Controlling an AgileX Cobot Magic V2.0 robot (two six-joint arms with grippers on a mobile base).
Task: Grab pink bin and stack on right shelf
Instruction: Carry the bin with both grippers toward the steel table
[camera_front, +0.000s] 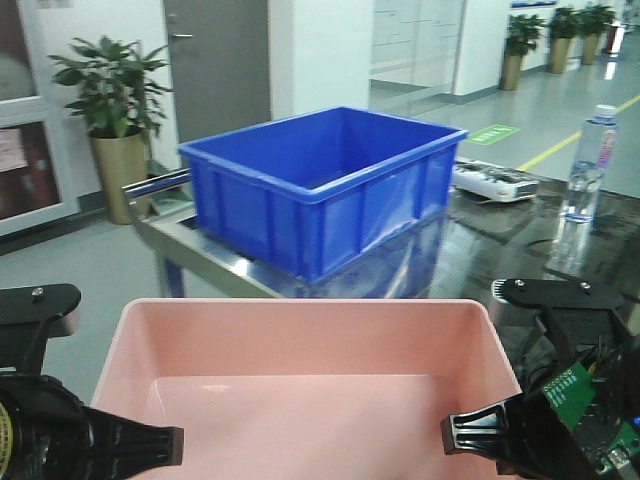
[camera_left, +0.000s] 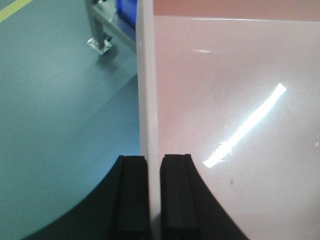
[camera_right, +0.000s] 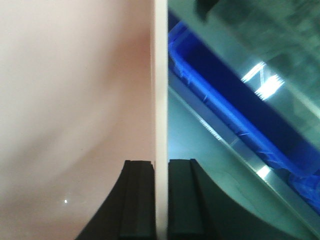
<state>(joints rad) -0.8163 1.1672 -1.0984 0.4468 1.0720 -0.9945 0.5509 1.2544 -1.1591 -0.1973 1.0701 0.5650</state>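
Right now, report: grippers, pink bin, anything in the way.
Left gripper shut on left wall of pink bin, right gripper shut on right wall. Bin empty, facing right shelf. Blue crate on shelf top dead ahead.

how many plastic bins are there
2: a blue rectangular plastic crate on the stainless-steel shelf, and a shallow pale-pink plastic bin nearer, gripped at both sides. More may be hidden.

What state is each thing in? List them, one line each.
pink bin: empty, held by both side walls.
left tool: shut on the pink bin's left wall.
right tool: shut on the pink bin's right wall.
blue crate: empty, standing on the right shelf.
water bottle: upright, capped.
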